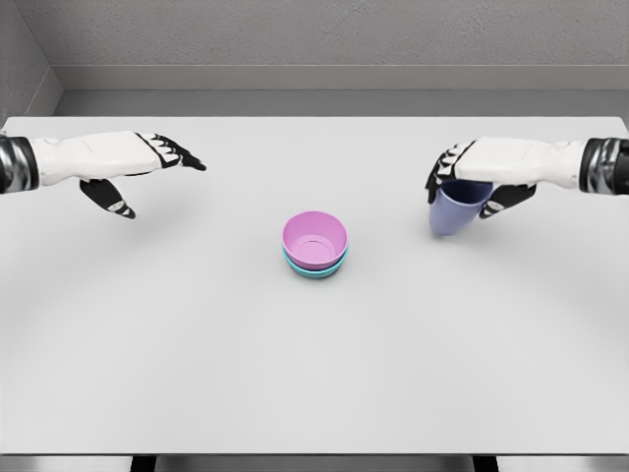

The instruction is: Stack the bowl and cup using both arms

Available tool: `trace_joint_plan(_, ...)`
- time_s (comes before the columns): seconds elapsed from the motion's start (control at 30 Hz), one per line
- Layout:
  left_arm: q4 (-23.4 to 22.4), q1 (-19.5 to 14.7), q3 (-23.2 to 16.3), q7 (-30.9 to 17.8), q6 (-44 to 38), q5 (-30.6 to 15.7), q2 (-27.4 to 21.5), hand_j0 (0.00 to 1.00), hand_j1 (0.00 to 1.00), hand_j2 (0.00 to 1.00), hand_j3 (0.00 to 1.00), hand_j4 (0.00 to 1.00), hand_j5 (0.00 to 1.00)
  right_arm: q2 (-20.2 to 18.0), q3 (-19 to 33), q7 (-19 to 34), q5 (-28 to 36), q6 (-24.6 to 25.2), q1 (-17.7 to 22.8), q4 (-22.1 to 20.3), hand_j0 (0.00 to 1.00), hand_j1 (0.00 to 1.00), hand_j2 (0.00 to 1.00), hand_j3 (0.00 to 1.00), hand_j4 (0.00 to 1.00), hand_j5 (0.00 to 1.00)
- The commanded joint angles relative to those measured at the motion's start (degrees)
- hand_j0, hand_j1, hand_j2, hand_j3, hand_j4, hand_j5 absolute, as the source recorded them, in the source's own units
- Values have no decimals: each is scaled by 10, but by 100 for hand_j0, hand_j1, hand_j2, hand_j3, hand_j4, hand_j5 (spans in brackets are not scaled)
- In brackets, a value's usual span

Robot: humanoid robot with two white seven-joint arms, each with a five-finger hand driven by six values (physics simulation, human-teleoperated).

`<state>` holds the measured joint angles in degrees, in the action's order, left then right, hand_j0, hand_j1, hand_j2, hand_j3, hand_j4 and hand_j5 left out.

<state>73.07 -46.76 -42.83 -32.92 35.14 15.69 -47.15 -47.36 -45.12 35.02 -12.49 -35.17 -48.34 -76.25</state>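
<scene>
A pink bowl [315,239] sits nested in a teal bowl [316,271] at the middle of the white table [197,344]. At the right, my right hand [470,187] is shut on a blue-purple cup [455,210], gripping it at the rim; the cup tilts slightly and appears just above the table. My left hand [147,172] hovers at the far left with fingers spread, holding nothing, well away from the bowls.
The table's back edge meets a grey wall. Its front edge [314,454] runs along the bottom of the view.
</scene>
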Motion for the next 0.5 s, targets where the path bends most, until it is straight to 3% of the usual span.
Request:
trace_joint_plan(0.0, 1, 1, 0, 0, -1, -2, -2, 100, 100, 100, 100, 100, 100, 0, 5, 0, 5, 2, -1, 0, 58, 58, 58, 58, 58, 58)
trace_joint_plan(0.2, -10, 3, -4, 0, -1, -2, 1, 100, 100, 100, 100, 100, 100, 4, 13, 0, 8, 2, -7, -3, 58, 58, 58, 58, 58, 58)
trace_joint_plan(0.3, -59, 0, -3, 2, -1, -6, 17, 100, 100, 100, 100, 100, 100, 5, 13, 0, 23, 2, -17, -20, 58, 58, 58, 58, 58, 58)
trace_joint_plan(0.47, -55, 0, -4, 2, -1, -6, 16, 100, 100, 100, 100, 100, 100, 14, 13, 0, 23, 2, -27, -46, 58, 58, 58, 58, 58, 58)
